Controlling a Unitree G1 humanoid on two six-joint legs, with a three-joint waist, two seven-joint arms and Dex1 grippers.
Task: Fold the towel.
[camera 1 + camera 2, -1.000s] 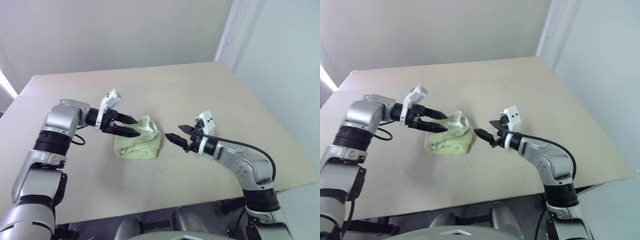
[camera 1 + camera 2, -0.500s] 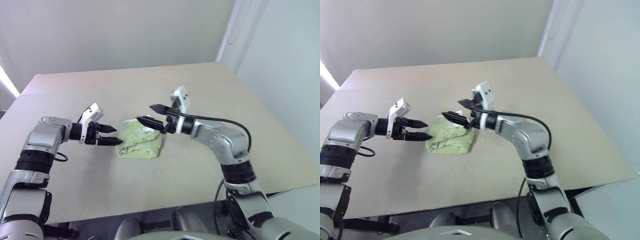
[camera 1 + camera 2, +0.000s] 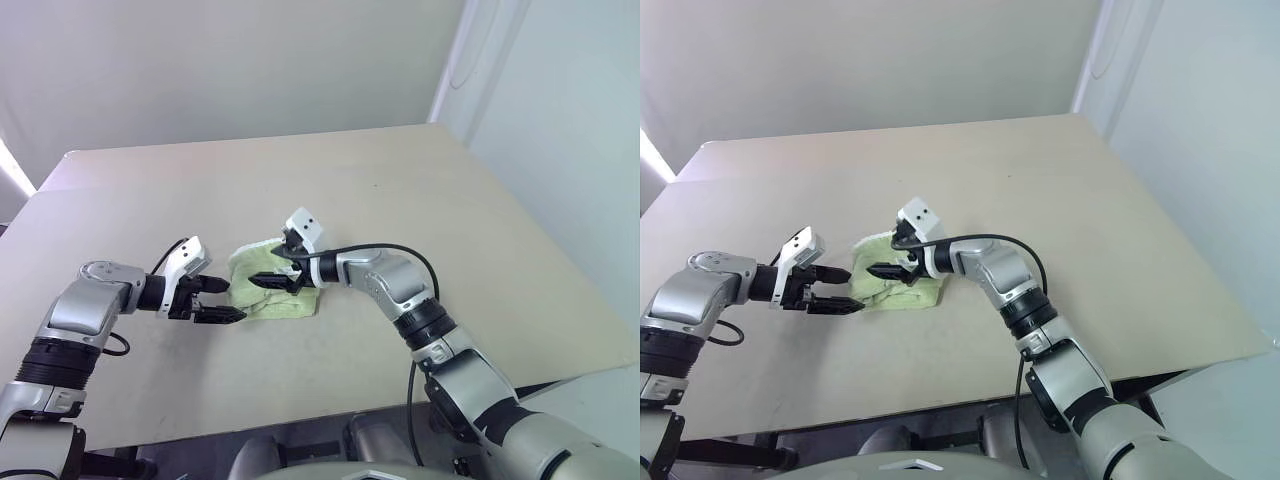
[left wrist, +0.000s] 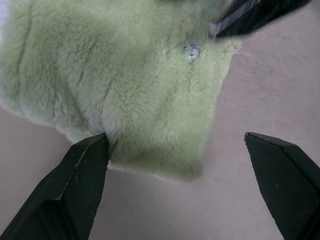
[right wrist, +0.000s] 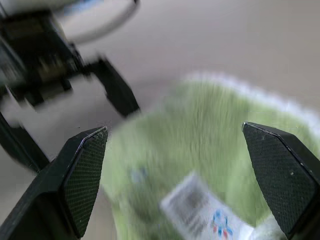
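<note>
The towel (image 3: 262,263) is a lime-green terry bundle, folded small, lying flat near the middle of the beige table (image 3: 400,180). My left gripper (image 3: 232,301) sits low at the towel's left edge, open, one finger (image 4: 80,180) touching the towel's (image 4: 125,85) hem. My right gripper (image 3: 275,278) reaches in from the right and hovers open just over the towel's top. In the right wrist view the towel (image 5: 220,145) and its white tag (image 5: 195,205) lie between the open fingers (image 5: 85,175). Neither gripper holds the cloth.
The table spreads wide around the towel, with its front edge (image 3: 350,405) near me and its right edge (image 3: 560,270) beside a pale wall (image 3: 560,120). The two grippers are close together over the towel.
My right arm swung left from the table's right side to over the towel. My left gripper came off the towel's top, sinking and drawing back to its left edge.
</note>
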